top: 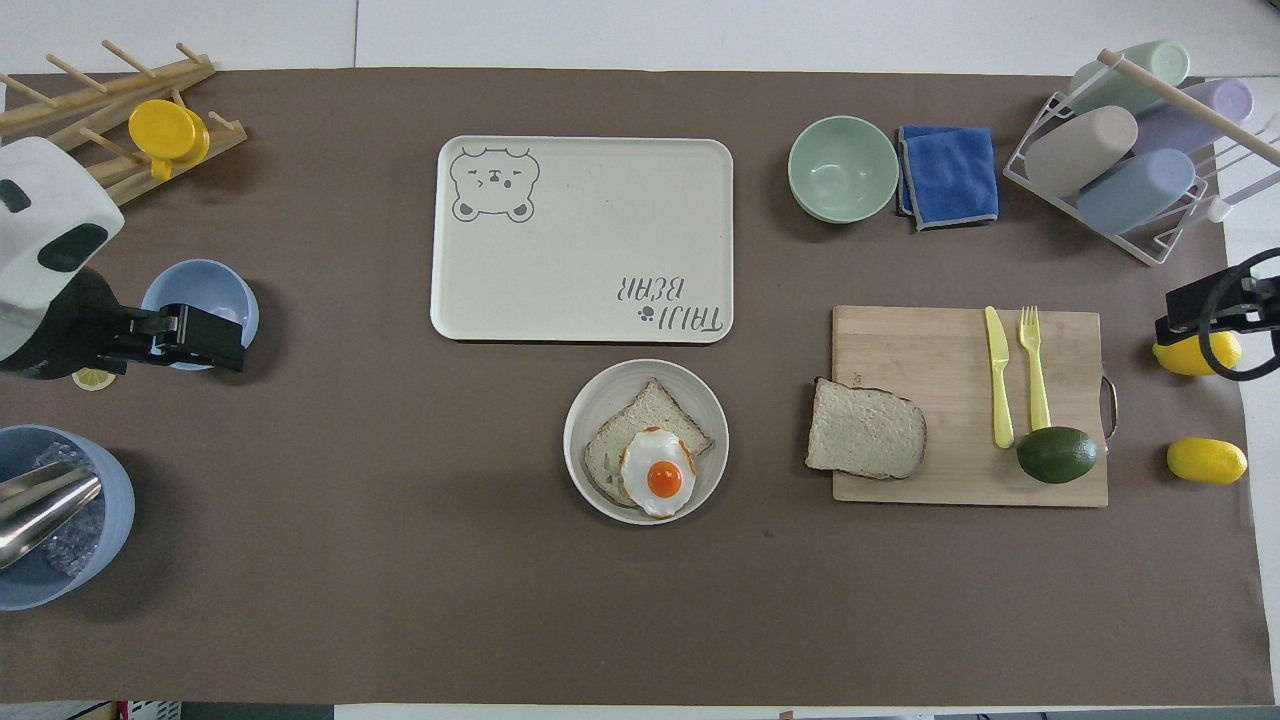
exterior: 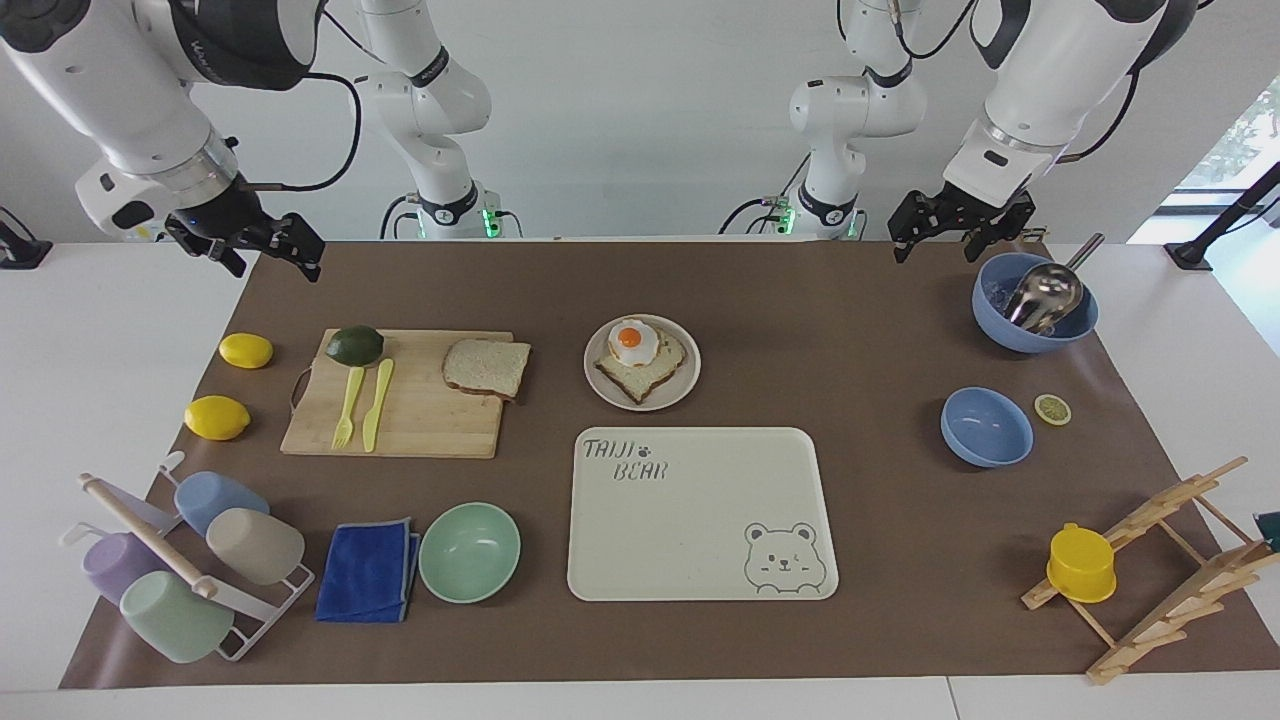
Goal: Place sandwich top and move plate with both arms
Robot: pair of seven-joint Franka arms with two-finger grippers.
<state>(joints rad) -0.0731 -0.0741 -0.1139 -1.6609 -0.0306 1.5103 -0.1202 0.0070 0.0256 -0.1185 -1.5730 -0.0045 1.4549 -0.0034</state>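
Observation:
The sandwich top [exterior: 487, 367] [top: 865, 441], a plain slice of bread, lies on a corner of the wooden cutting board [exterior: 420, 420] [top: 900, 350], partly over its edge. Beside the board stands the round plate [exterior: 592, 365] [top: 580, 430]. It holds a bread slice with a fried egg [exterior: 633, 340] [top: 662, 478] on top. My left gripper [exterior: 940, 250] [top: 225, 340] hangs open in the air over the blue bowls at the left arm's end. My right gripper [exterior: 278, 265] [top: 1185, 320] hangs open above the lemons at the right arm's end. Neither holds anything.
A cream bear-printed tray [exterior: 700, 560] [top: 600, 180] lies just farther out than the plate. An avocado [exterior: 355, 345], a yellow knife and a fork rest on the board, with two lemons [exterior: 217, 417] beside it. Also present: green bowl [exterior: 470, 552], blue cloth, cup rack, two blue bowls [exterior: 986, 427], wooden rack.

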